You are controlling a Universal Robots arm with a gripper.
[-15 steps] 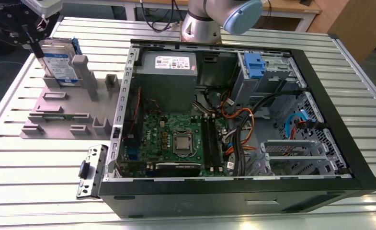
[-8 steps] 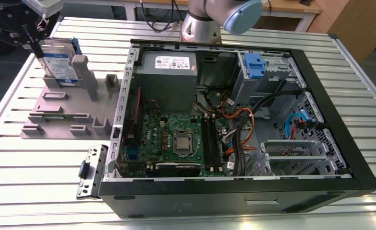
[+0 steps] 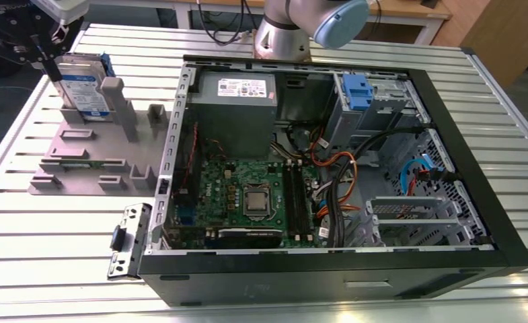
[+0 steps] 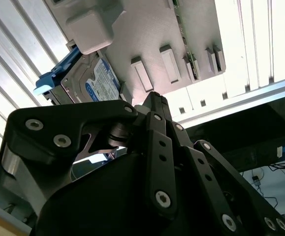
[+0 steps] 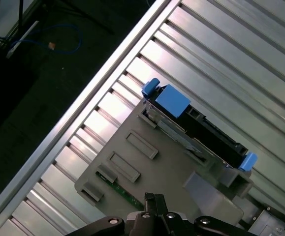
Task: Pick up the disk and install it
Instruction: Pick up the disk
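While the disk [image 3: 85, 91] stands on edge in a slot of the grey holder block [image 3: 75, 156], the black gripper [image 3: 41, 54] hangs right at its upper corner, on the exterior view's left. Contact or a small gap: can't tell. Jaws are shut, with nothing between them.

Disk label faces the exterior camera w/ the blue bracket round its edges. A tall grey post of the block stands just beside it on the exterior view's right. In the first wrist view the disk's top edge [image 5: 191, 125] is bare, w/ blue tabs at both ends.

The block sits on the slatted alu table [image 3: 57, 276], near the table's edge on the exterior view's left.

The open PC case [image 3: 335, 270] lies well apart from the disk, on the exterior view's right. Its grey drive cage w/ blue latch [image 3: 358, 91] is in the far corner, beside the PSU box [image 3: 232, 91]. Orange and black cables [image 3: 335, 176] crowd the space below the cage. A loose metal bracket [image 3: 127, 239] lies on the table just outside the case wall.
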